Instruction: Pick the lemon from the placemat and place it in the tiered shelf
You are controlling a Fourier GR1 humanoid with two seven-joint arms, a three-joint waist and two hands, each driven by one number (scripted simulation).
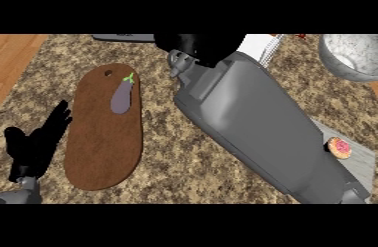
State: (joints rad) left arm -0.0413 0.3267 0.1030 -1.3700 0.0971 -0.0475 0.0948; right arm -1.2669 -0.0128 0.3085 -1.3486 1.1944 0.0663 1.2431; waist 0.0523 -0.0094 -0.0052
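Reaching far across the counter, the right hand [193, 45] is seen only as a dark mass, its grasp cannot be told and no lemon is in view, so the shelf should be approached slowly while the left hand [37, 141] rests open.

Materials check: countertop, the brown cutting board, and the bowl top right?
Countertop: looks like polished granite, speckled tan-and-brown grain. Brown cutting board: matte, flat uniform brown with a hanging hole, probably wood. Bowl: likely marble or marble-patterned ceramic, white with grey veining inside.
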